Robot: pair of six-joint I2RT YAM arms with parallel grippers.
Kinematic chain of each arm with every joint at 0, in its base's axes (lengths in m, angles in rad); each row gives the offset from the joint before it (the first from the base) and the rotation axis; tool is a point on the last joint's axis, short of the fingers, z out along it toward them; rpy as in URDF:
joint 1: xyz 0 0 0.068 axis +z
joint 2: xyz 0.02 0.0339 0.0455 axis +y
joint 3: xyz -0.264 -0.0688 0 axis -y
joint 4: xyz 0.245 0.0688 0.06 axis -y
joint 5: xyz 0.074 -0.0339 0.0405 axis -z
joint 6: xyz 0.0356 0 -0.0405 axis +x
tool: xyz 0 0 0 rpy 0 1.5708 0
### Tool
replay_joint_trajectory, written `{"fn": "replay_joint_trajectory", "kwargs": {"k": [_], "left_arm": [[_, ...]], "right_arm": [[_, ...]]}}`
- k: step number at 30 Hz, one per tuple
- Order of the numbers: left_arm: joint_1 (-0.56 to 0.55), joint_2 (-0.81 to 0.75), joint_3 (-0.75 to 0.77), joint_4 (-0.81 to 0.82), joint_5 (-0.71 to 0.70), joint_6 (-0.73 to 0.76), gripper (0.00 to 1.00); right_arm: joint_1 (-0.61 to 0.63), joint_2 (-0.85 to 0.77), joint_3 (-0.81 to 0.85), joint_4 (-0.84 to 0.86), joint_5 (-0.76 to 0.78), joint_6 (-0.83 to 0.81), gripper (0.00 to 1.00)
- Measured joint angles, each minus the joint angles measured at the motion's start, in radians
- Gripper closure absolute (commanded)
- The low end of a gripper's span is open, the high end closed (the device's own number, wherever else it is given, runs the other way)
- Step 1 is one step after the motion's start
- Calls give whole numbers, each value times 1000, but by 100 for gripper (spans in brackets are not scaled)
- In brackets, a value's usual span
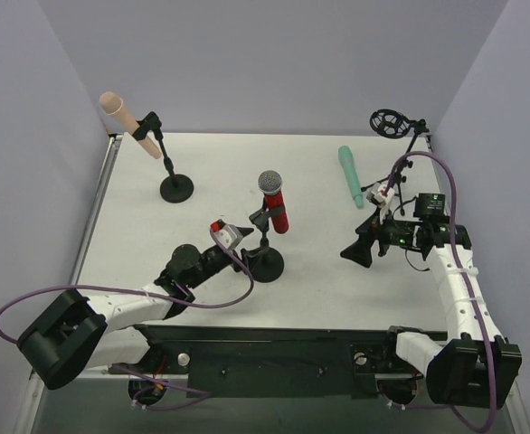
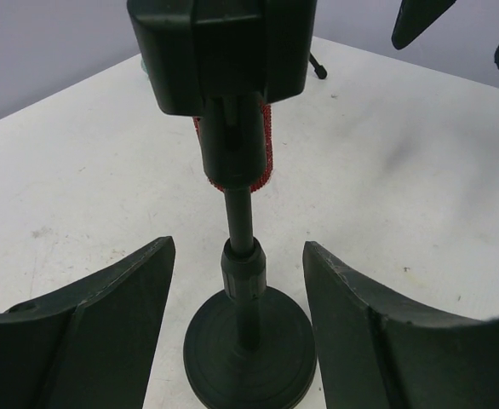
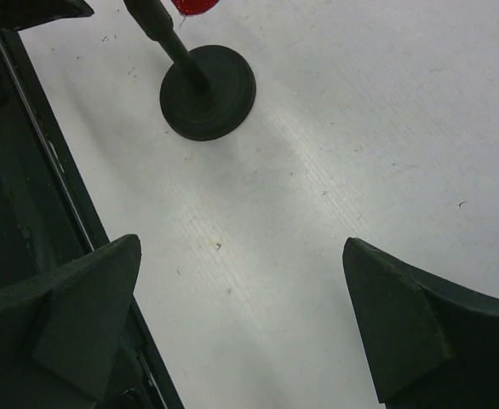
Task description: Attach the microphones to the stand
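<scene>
- White table [image 1: 319,289] seen from above, with pale walls around it.
- Pink mic [image 1: 125,116], upper left of the overhead view, sits tilted in the clip of the first stand [image 1: 176,188].
- Red mic [image 1: 275,204], silver head up, is at frame centre, held in the clip of the middle stand [image 1: 268,264].
- Teal mic [image 1: 350,176] lies flat on the table, upper right, in no stand.
- Third stand [image 1: 401,127], with a ring-shaped holder, is in the upper right corner.
- Left gripper [image 2: 239,256]: fingers partly apart, one on each side of the middle stand's pole well above its base, touching neither side (its wrist view shows gaps on both), holding nothing.
- Right gripper [image 3: 241,256]: fingers wide, holding nothing, over bare table right of centre, below the teal mic in the overhead view.
</scene>
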Motion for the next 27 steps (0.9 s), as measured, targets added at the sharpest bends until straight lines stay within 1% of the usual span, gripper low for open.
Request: {"fn": "replay_joint_trajectory", "kwargs": {"k": [3,10,19,25,27], "left_arm": [[-5,0,0,0,-26,1,29],[-13,-2,0,-1,-77,0,29],[-13,28,0,11,-103,-3,30],[-13,58,2,37,-103,-15,34],[-13,68,6,47,-103,-23,38]], "right_arm": [[-10,2,5,-18,-30,-34,0],[-10,54,60,-143,-43,-164,1],[-11,82,76,-210,-43,-226,1],[-11,107,95,-254,-43,-265,2],[-11,119,106,-277,-43,-286,2]]}}
